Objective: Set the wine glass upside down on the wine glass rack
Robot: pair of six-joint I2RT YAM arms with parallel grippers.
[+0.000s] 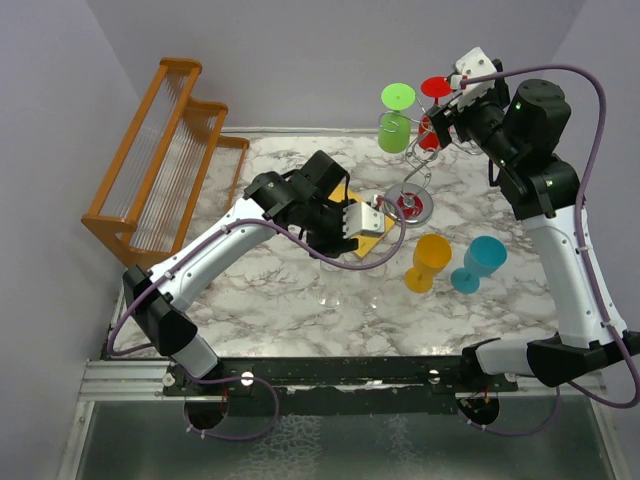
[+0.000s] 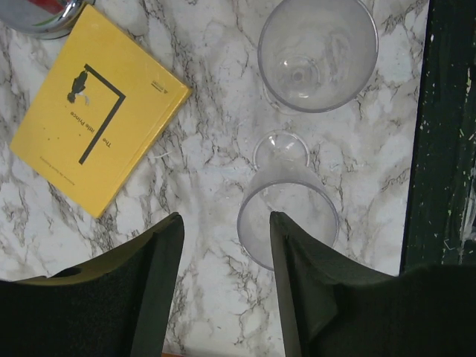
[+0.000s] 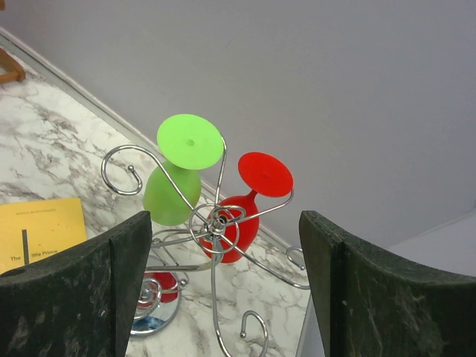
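The right gripper is hovering spread wide and empty. Just ahead of it, the red glass is hanging upside down on the rack, beside a green glass. The left gripper, also spread, is hanging over a clear glass on the veined marble table. Plain grey walls are standing behind the curled, shiny wire.

- The clear wine glass lies just ahead of the left gripper; one finger hides part of its bowl.
- A second clear glass, farther ahead, is cut by the top edge.
- Of the wine glass rack, ahead and to the left, only a sliver of base shows.
- Below the right gripper, the yellow book is cut by the frame edge and a finger.
- From above, both clear glasses are faint against the marble tabletop but can be made out.
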